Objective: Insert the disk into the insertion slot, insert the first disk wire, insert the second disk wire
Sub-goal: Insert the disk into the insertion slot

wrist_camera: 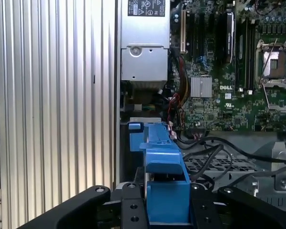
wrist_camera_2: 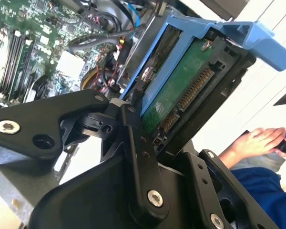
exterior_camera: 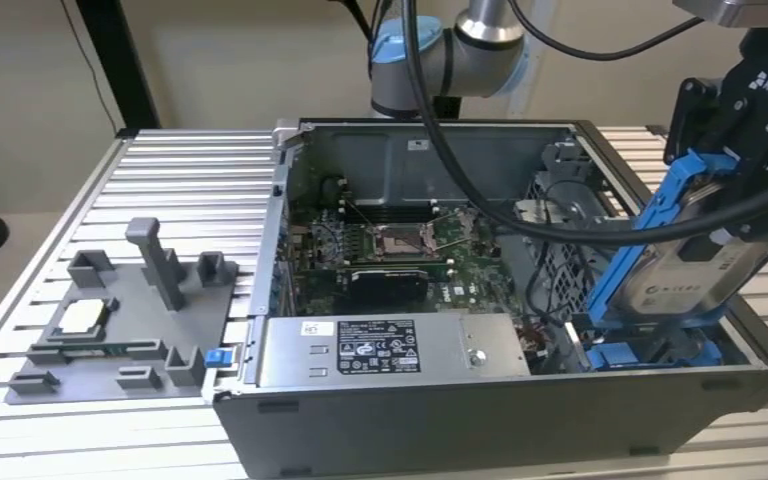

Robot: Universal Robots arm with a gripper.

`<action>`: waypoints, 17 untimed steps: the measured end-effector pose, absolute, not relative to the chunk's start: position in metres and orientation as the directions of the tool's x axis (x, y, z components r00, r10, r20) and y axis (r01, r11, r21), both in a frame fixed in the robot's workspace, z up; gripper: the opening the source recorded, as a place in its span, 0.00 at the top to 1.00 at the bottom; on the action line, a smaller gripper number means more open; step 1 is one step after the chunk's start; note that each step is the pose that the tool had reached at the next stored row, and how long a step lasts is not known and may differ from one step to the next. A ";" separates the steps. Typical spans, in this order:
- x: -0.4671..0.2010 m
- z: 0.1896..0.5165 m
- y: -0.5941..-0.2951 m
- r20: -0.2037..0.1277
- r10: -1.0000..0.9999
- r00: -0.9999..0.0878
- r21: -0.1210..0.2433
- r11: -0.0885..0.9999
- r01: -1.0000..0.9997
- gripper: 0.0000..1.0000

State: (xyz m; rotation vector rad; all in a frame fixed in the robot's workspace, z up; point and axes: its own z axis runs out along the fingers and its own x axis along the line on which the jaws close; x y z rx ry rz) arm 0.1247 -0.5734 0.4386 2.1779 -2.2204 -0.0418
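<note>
My gripper (wrist_camera: 167,212) is pinched on the disk (exterior_camera: 688,270), with one matt black finger on each side of its bright blue plastic carrier (wrist_camera: 164,183). The fingers (wrist_camera_2: 136,133) are flat bars studded with bolt heads. In the second wrist view the disk's underside is a green circuit board (wrist_camera_2: 174,93), and a row of gold contacts sits at the end nearest me. In the exterior view its other face is smooth silver metal with a white label.

The disk is a flat rectangle standing on end and tilted. Its long axis runs from my grip down to the insertion slot (exterior_camera: 560,270), and its top leans toward the exterior view's right. Its lower end sits among the slot's blue rails (exterior_camera: 651,352); I cannot tell whether it is seated. The slot is a grey metal bay with perforated walls, set in a corner of an open grey steel computer case (exterior_camera: 491,425).

Beyond it, black cables (exterior_camera: 491,205) loop over a green motherboard (wrist_camera: 214,71) with a square socket. A grey box-shaped power supply (exterior_camera: 384,350) carries a sticker. The case rests on a ribbed aluminium table (exterior_camera: 184,170). Further off, toward the exterior view's left, a grey plastic tray (exterior_camera: 124,325) with upright pegs stands on the table. In the second wrist view a person's hand (wrist_camera_2: 255,143) and blue sleeve (wrist_camera_2: 257,191) lie past the case.
</note>
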 end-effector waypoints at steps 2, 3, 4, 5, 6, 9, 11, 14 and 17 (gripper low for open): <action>0.129 0.438 -0.573 0.003 -1.000 -0.019 0.041 0.019 -0.999 1.00; 0.131 0.438 -0.573 0.003 -1.000 -0.019 0.041 0.019 -0.999 1.00; 0.133 0.438 -0.573 0.003 -1.000 -0.019 0.041 0.019 -0.999 1.00; 0.136 0.438 -0.573 0.003 -1.000 -0.019 0.041 0.019 -0.999 1.00; 0.138 0.438 -0.573 0.003 -1.000 -0.019 0.041 0.019 -0.999 1.00; 0.143 0.437 -0.573 0.003 -1.000 -0.019 0.041 0.019 -0.999 1.00; 0.146 0.437 -0.573 0.003 -1.000 -0.019 0.041 0.019 -0.999 1.00; 0.151 0.437 -0.573 0.003 -1.000 -0.019 0.041 0.019 -0.999 1.00; 0.153 0.436 -0.573 0.003 -1.000 -0.019 0.041 0.019 -0.999 1.00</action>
